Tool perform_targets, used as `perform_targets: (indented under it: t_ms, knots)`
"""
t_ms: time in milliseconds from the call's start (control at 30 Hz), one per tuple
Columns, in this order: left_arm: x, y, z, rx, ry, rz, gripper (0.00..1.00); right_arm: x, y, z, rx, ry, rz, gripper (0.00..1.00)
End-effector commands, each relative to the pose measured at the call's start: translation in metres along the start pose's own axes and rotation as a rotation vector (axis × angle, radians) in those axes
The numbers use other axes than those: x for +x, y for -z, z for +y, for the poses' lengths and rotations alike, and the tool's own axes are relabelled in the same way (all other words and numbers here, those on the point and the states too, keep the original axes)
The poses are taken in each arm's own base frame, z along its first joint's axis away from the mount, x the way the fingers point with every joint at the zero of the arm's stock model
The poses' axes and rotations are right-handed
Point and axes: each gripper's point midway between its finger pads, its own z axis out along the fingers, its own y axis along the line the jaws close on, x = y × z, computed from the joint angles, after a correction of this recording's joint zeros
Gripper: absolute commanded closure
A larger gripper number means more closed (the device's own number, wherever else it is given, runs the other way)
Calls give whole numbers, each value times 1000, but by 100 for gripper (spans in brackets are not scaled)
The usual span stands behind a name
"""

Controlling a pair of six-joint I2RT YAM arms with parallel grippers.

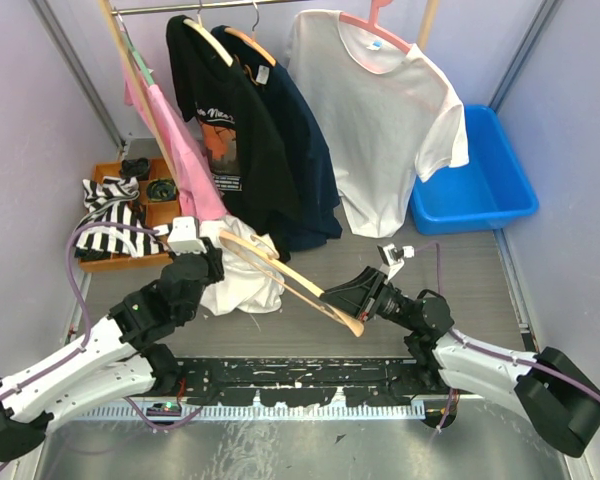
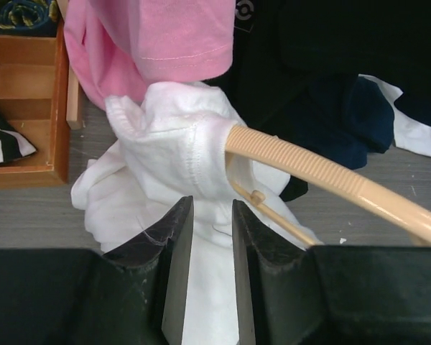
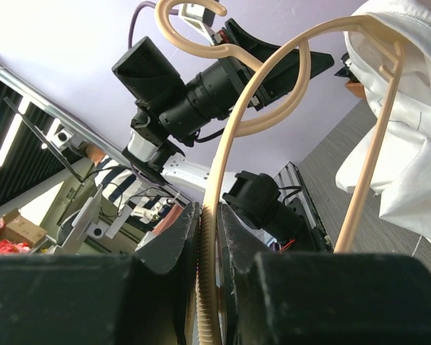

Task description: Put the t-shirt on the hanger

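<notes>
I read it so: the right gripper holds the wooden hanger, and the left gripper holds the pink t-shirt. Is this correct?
Not quite. The left gripper holds nothing, as the left wrist view shows; the pink t-shirt only hangs behind it. The right gripper does hold the wooden hanger.

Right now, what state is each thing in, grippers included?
t-shirt, bunched up, threaded onto one arm of the hanger.
hanger, tilted, gripped near the other arm's end.
left gripper, part open near the t-shirt.
right gripper, shut on the hanger.
blue bin, upright, no contents visible.
white t-shirt with blue neck label, hanging on pink hanger.
</notes>
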Motion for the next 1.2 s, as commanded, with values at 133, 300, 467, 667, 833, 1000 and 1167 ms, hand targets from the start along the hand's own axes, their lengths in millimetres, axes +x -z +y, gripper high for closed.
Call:
perform_targets:
  t_ms: [133,300,467,667,833,1000,1167]
  knots:
    - [-2,-2,-5,23,36,-1,50,-13,-12,23,-116,63,-32,99]
    - [11,-8,3,-13,30,26,41,-12,-13,22,-122,53,-29,99]
    - [23,-21,6,-47,26,60,43,-12,-14,22,-121,55,-25,99]
    - [32,-34,11,-75,32,82,46,-12,-15,23,-124,55,-22,99]
    - [32,-41,14,-100,29,84,53,-13,-16,25,-125,57,-22,99]
    - [29,-44,13,-97,33,86,71,-13,-17,26,-128,58,-17,99]
    - [21,-40,8,-76,24,98,88,-13,-19,24,-126,56,-12,99]
